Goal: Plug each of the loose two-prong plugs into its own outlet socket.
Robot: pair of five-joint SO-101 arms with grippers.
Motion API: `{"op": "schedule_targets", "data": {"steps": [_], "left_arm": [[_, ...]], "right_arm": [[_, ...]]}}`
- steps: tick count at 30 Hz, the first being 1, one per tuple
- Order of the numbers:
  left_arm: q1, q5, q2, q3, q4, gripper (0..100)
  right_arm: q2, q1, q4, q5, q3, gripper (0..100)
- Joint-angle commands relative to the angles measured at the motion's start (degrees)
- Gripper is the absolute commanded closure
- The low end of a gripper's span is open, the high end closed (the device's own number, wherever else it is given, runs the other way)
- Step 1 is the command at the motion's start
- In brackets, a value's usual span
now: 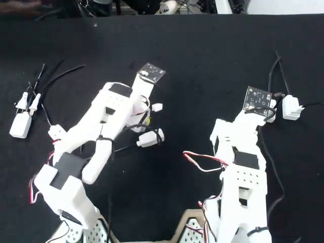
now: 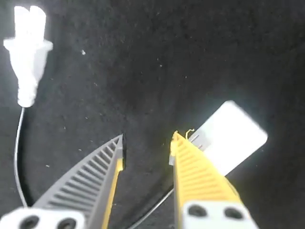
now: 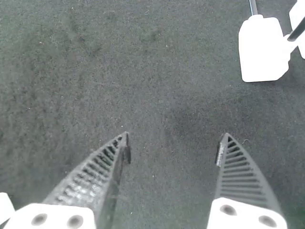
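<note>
Left hand released, yellow finger hiding part of a white socket. Right hand released above the desk; adapter at its 3 o'clock.

Dark-clothed worktop flecked with pale lint, with a tangle of cables lying just beyond its far edge, a pale surface past its far right corner, and a tan board at its near edge.
</note>
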Motion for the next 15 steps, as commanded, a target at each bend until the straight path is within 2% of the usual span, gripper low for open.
{"op": "schedule_targets", "data": {"steps": [1, 5, 9, 12, 15], "left_arm": [[3.6, 3.7, -1.1, 2.0, -1.1, 83], [7.5, 3.6, -3.1, 3.0, 0.0, 83], [7.3, 3.5, -8.2, 3.0, 1.7, 83], [3.1, 3.3, -13.6, 3.3, 2.5, 83], [-4.7, 3.5, -17.3, 3.1, 2.2, 83]], "right_arm": [[-1.3, -0.4, -1.2, -0.3, -0.7, 71.9], [-1.3, -0.6, -1.2, -0.3, -0.7, 71.9], [-1.3, -0.4, -1.2, -0.3, -0.7, 71.9], [-1.3, -0.5, -1.2, -0.3, -0.7, 71.9], [-1.3, -0.7, -1.2, -0.3, -0.7, 71.9]]}}
